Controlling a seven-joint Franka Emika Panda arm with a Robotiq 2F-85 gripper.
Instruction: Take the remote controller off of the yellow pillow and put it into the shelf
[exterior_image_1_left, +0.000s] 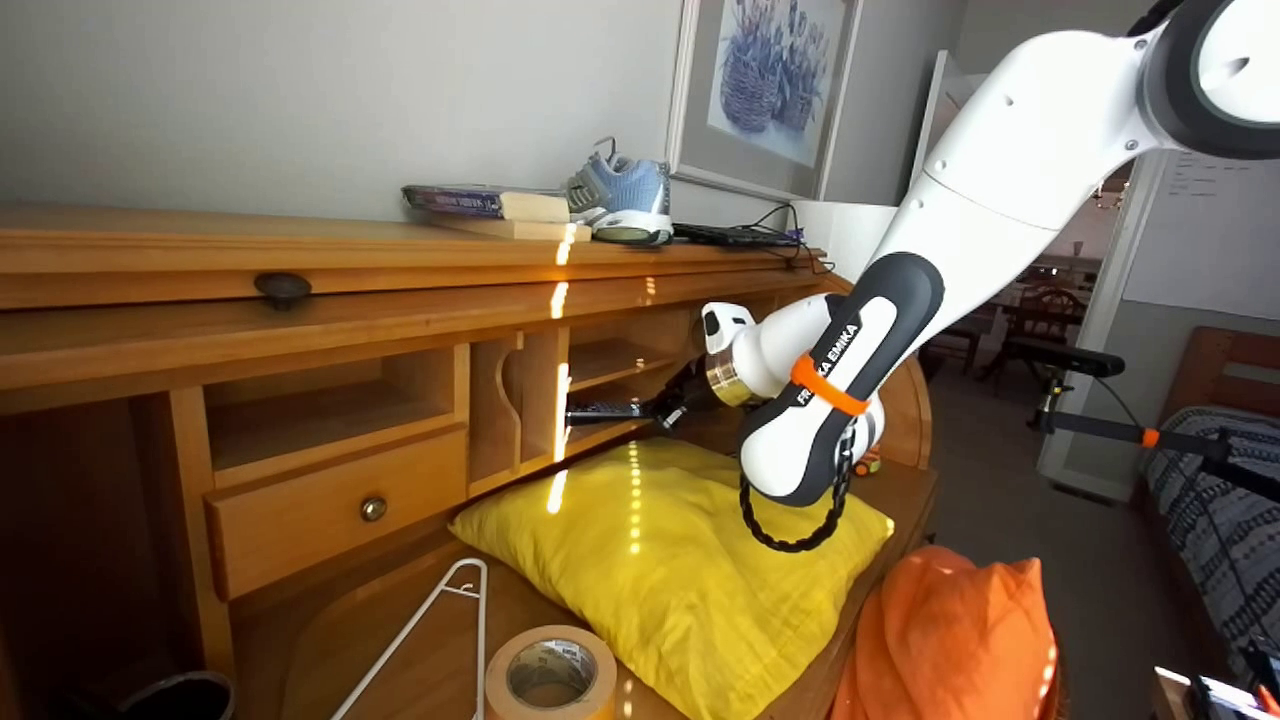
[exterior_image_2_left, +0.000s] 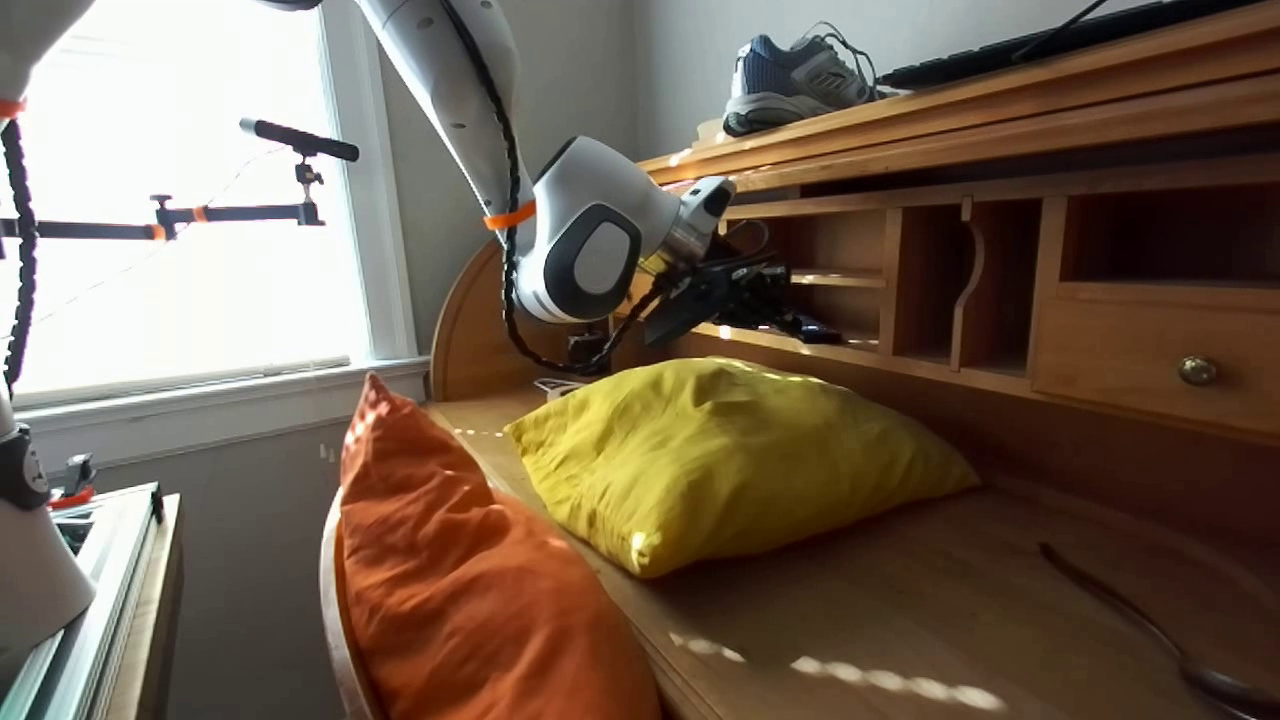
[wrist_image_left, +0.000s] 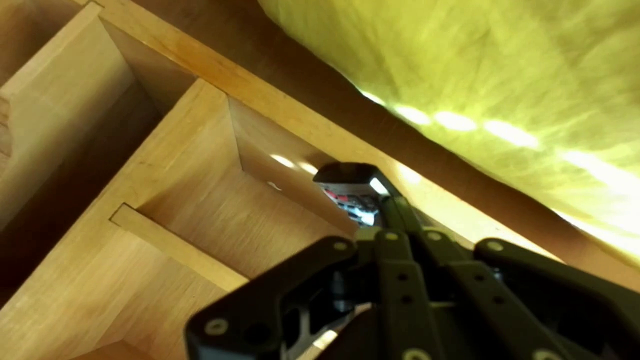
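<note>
The shelf (wrist_image_left: 165, 145) stands ahead of your gripper (exterior_image_1_left: 653, 411), and the lower compartment (wrist_image_left: 265, 220), between the middle board (wrist_image_left: 180, 245) and bottom rail (wrist_image_left: 280, 107), looks like your target. The yellow pillow (exterior_image_1_left: 680, 580) lies below the gripper, apparently apart from it. Your jaws are clamped on one end of the remote controller (exterior_image_1_left: 603, 412), which juts ahead of them at the opening; how much is past the rail, you can't tell. Hold it level, lift its tip over the rail, and feed it straight in. Let it rest fully inside before you release; let go over the rail and it may tip out.

The wooden desk (exterior_image_2_left: 900, 620) spreads below the gripper. A bed (exterior_image_1_left: 1215, 500) and a bright window (exterior_image_2_left: 200, 220) sit well behind it; the orange cloth (exterior_image_2_left: 480, 600) is behind and lower; a shoe (exterior_image_1_left: 622, 195) is above. Sun streaks (wrist_image_left: 410, 174) on the rail, near the jaws, may wash out your view.
</note>
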